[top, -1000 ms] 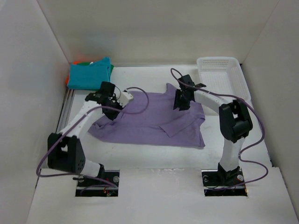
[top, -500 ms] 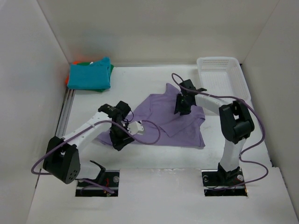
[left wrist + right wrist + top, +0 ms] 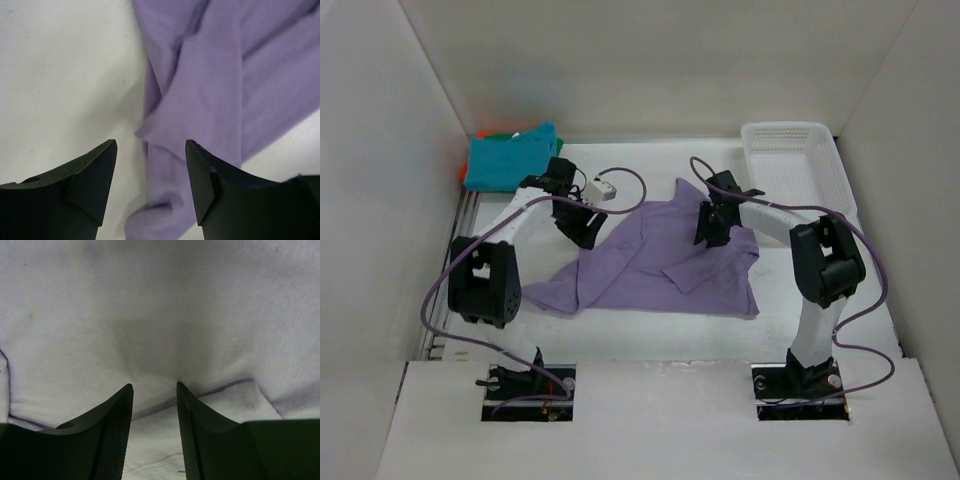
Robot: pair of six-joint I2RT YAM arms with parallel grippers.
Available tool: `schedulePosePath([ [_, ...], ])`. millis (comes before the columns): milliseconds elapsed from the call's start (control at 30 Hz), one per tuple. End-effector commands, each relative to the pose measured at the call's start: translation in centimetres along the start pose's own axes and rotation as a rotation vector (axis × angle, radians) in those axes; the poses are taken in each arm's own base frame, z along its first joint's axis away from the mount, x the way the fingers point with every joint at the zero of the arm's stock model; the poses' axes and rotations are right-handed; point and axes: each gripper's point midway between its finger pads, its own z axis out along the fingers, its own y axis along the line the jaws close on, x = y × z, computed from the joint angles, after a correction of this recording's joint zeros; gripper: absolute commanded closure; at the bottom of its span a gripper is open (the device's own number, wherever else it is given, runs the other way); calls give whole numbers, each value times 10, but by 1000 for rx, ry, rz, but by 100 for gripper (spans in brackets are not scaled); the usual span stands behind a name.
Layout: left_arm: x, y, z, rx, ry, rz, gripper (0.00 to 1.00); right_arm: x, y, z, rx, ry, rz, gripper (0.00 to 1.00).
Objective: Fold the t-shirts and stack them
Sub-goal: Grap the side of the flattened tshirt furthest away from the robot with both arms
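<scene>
I see the pale lavender cloth t-shirt (image 3: 665, 265) lying rumpled mid-frame. The left gripper (image 3: 587, 235) hangs over its upper-left edge; the right gripper (image 3: 707, 234) is on its upper-right part. A folded teal blue t-shirt (image 3: 510, 160) lies at upper left, and a white plastic mesh basket (image 3: 800, 168) at upper right.
</scene>
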Motion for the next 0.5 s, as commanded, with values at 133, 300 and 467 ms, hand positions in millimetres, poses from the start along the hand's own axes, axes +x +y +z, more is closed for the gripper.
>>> schedulePosePath([
  [133, -25, 22, 30, 29, -35, -142, 45, -17, 3, -21, -24, -79, 8, 55],
  [300, -8, 6, 30, 107, 30, -144, 55, -15, -5, -25, -14, -87, 27, 55],
  [467, 17, -15, 25, 218, 110, -171, 77, -28, -11, -28, -10, -111, 45, 55],
])
